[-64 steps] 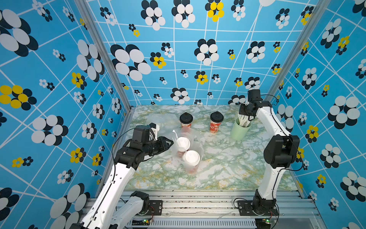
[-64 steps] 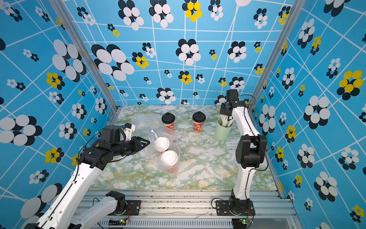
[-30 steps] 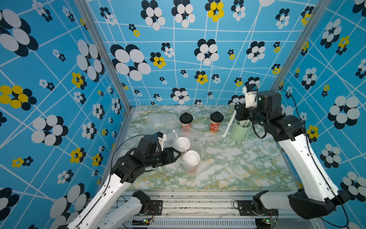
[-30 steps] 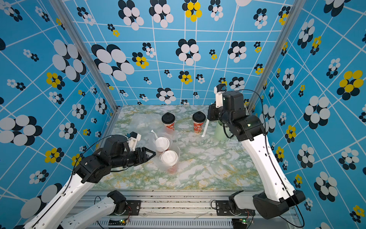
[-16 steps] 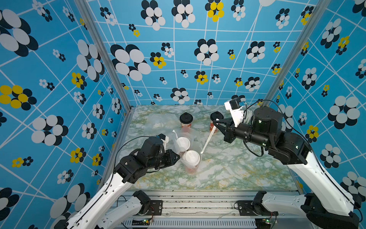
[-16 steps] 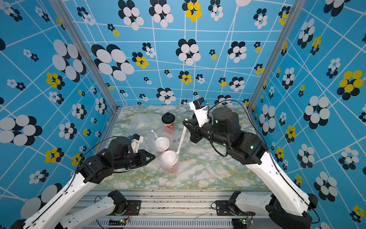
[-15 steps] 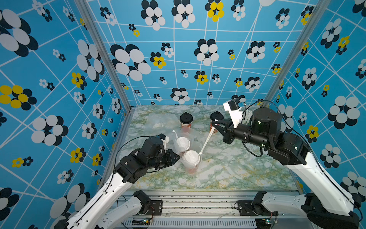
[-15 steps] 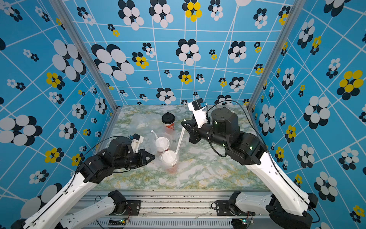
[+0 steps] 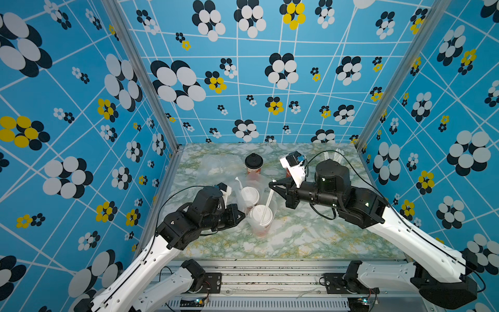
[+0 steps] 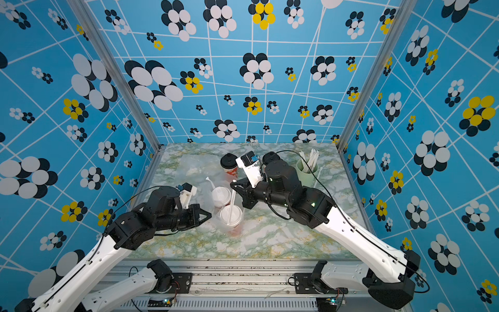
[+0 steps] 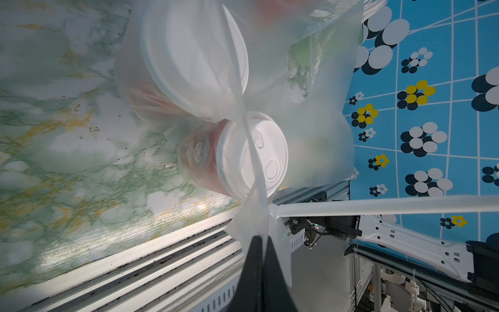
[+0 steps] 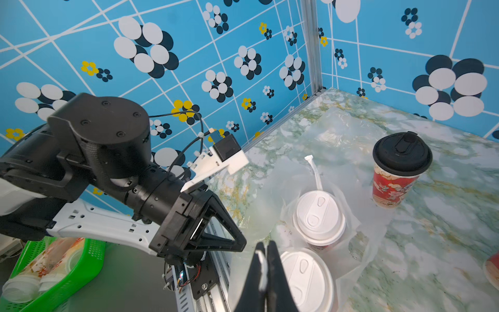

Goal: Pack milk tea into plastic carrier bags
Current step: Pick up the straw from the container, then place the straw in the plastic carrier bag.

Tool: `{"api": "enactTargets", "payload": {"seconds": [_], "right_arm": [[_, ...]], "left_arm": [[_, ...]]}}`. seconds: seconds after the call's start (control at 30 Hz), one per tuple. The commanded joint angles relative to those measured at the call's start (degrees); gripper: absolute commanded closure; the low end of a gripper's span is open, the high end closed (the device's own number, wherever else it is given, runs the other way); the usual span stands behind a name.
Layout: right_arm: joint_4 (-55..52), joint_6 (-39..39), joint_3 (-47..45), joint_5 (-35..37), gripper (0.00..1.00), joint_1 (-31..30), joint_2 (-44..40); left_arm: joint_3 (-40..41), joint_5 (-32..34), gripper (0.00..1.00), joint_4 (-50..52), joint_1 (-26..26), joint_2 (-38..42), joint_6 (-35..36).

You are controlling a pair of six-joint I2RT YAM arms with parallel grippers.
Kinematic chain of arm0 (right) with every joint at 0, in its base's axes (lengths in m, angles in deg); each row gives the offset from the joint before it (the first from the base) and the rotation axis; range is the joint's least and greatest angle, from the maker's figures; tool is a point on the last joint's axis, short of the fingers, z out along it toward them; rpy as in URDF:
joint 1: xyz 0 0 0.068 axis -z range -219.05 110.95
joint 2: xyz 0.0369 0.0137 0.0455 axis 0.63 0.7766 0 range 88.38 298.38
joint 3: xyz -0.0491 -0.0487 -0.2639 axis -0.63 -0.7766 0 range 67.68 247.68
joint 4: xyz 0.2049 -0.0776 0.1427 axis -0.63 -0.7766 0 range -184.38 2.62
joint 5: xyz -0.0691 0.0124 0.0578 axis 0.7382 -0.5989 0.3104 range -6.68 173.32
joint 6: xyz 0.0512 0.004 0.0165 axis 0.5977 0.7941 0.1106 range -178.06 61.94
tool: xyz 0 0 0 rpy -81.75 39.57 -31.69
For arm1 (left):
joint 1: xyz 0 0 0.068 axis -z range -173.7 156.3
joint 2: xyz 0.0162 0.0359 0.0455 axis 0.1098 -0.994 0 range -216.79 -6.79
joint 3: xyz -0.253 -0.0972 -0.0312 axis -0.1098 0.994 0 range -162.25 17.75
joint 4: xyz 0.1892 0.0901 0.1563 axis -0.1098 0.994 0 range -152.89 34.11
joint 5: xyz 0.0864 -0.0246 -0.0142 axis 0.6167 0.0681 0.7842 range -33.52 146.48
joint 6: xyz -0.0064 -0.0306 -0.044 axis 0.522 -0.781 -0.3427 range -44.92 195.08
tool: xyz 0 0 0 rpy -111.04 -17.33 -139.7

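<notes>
Two white-lidded milk tea cups [image 9: 249, 194] [image 9: 261, 216] stand inside a clear plastic carrier bag [image 9: 274, 208] [image 12: 370, 235] at mid-table. My left gripper [image 9: 241, 216] [image 11: 260, 237] is shut on that bag's thin edge, just left of the cups. My right gripper [image 9: 271, 185] [image 12: 266, 248] is shut on a white wrapped straw [image 9: 266, 206] [image 11: 378, 205] that slants down onto the nearer lid. A black-lidded cup [image 9: 253, 162] [image 12: 401, 167] stands behind. Another black-lidded cup [image 10: 271, 156] is mostly hidden by my right arm. A second bag [image 9: 213, 164] lies flat at the back left.
A pale green cup of straws [image 10: 306, 168] stands at the back right, behind my right arm. Another wrapped straw [image 12: 314, 173] stands up out of the bag beside the far cup. A green basket [image 12: 54, 259] sits below the table's left side. Patterned walls enclose three sides.
My right arm swung from the straw cup to over the bagged cups, carrying a straw. My left gripper moved in and shut on the bag's edge.
</notes>
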Motion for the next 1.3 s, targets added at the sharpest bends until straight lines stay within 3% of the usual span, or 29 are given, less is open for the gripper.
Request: {"api": "enactTargets", "payload": {"seconds": [0.0, 0.17, 0.57, 0.73, 0.97, 1.13, 1.2, 1.27], "right_arm": [[1.6, 0.8, -0.8, -2.0, 1.00, -0.8, -0.7], [-1.1, 0.0, -1.0, -2.9, 1.00, -1.3, -1.3], [-3.9, -5.6, -3.3, 8.3, 1.00, -5.4, 0.5], [-3.0, -6.3, -3.5, 9.1, 1.00, -6.3, 1.2], [-5.2, -7.1, -1.7, 13.2, 1.00, -6.2, -4.2], [-5.5, -6.9, -0.6, 13.5, 1.00, -6.3, -6.1], [-5.0, -6.9, -0.7, 13.7, 1.00, -6.3, -6.9], [-4.6, -7.0, -0.9, 13.8, 1.00, -6.3, -7.2]], "left_arm": [[0.2, -1.1, 1.00, 1.1, 0.4, 0.6, 0.6], [-0.1, -1.2, 1.00, 1.1, 0.4, 0.7, 0.7], [0.8, -2.5, 1.00, -0.4, 0.4, 0.6, 0.1], [1.0, -2.9, 1.00, -0.8, 0.3, 0.6, -0.1], [1.1, -3.3, 1.00, 0.4, 0.4, 0.6, 0.4], [-0.8, -2.7, 0.52, 1.9, 0.7, 0.8, -0.5], [-1.8, -0.9, 0.40, 2.0, 2.2, 1.2, -2.2], [-2.6, 1.9, 0.34, 3.3, 4.6, 1.1, -3.7]]}}
